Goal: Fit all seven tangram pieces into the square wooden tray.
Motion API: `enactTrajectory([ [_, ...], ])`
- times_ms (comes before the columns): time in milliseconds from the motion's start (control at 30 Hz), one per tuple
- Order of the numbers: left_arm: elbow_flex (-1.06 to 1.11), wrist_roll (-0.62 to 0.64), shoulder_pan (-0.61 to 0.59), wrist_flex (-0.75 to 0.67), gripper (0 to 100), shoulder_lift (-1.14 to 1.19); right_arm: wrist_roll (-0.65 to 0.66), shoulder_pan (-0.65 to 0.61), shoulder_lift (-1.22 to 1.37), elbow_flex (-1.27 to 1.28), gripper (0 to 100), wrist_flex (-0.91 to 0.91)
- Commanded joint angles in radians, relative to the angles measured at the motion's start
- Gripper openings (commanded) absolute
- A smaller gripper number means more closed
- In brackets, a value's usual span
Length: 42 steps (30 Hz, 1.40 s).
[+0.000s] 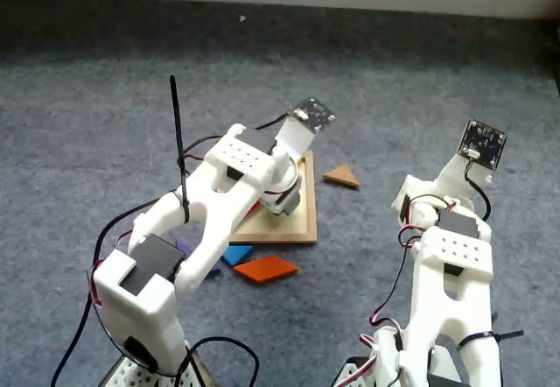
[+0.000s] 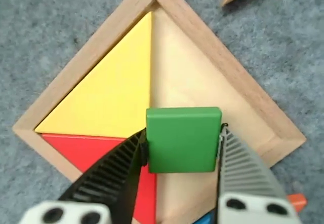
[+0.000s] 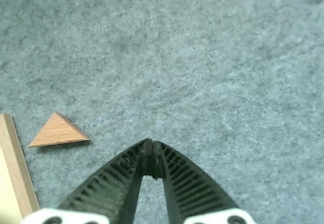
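The left hand (image 2: 183, 139) was clamped on the green square wooden piece (image 2: 183, 150), over the bare half of the square wooden tray (image 2: 223, 68). A yellow wooden triangle (image 2: 109, 92) and a red wooden triangle (image 2: 86, 150) lay inside the tray. The right hand (image 3: 152, 152), fingers together, hung over the grey carpeted surface (image 3: 228, 57) beside the tray, near a small plain wooden triangle (image 3: 56, 131).

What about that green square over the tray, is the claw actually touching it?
Touching. In the left wrist view, the left gripper presses both fingers against opposite edges of the green square, with no gap.
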Motion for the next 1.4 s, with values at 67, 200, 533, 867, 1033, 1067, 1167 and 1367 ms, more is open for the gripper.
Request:
enactTrajectory([
  [67, -0.048, -0.006, -0.013, -0.008, 28, -0.005, -0.003, 0.004, -0.033, -0.013, 1.3, -0.022],
  [200, -0.048, -0.006, -0.018, -0.006, 28, -0.015, -0.003, 0.004, -0.033, -0.013, 1.3, -0.022],
  [533, -0.048, -0.008, -0.022, -0.014, 24, -0.005, -0.003, 0.004, -0.033, -0.013, 1.3, -0.022],
  [867, -0.041, -0.009, -0.130, -0.075, 24, -0.004, -0.003, 0.004, -0.033, -0.013, 1.3, -0.022],
  [1033, -0.045, -0.011, -0.133, -0.069, 24, -0.013, -0.003, 0.004, -0.033, -0.013, 1.3, -0.022],
  [1067, -0.044, -0.011, -0.133, -0.069, 24, -0.018, -0.003, 0.004, -0.033, -0.013, 1.3, -0.022],
  [1167, -0.050, -0.005, -0.122, -0.029, 23, -0.050, -0.003, 0.004, -0.033, -0.013, 1.3, -0.022],
  [1367, 0.047, -0.005, -0.071, -0.023, 24, -0.148, -0.003, 0.004, -0.033, -0.013, 1.3, -0.022],
])
